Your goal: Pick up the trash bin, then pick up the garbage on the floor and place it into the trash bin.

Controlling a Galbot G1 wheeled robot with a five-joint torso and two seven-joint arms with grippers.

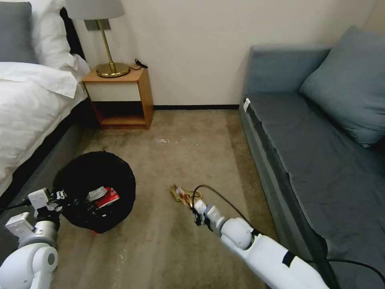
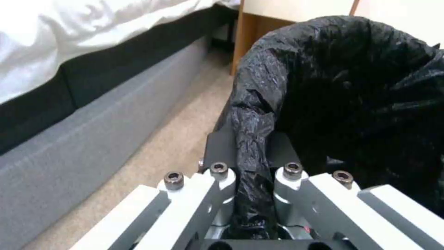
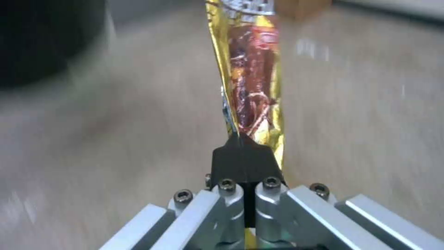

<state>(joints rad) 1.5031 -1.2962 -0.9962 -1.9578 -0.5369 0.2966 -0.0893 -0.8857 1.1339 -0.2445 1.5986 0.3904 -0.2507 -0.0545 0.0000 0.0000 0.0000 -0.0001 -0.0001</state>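
The trash bin [image 1: 96, 188], round and lined with a black bag, is held at the lower left of the head view. My left gripper [image 1: 64, 198] is shut on the bin's rim [image 2: 252, 139], the black bag pinched between its pads. A red-and-white packet [image 1: 106, 197] lies inside the bin. My right gripper [image 1: 195, 206] is shut on the garbage, a shiny gold snack wrapper [image 1: 182, 194], right of the bin and just above the carpet. The wrapper [image 3: 252, 76] sticks out beyond the closed dark pads [image 3: 241, 161].
A bed [image 1: 28, 104] runs along the left. A wooden nightstand [image 1: 120, 96] with a brass lamp [image 1: 108, 60] stands by the far wall. A grey-blue sofa [image 1: 321, 152] lines the right side. Beige carpet [image 1: 188, 144] lies open between them.
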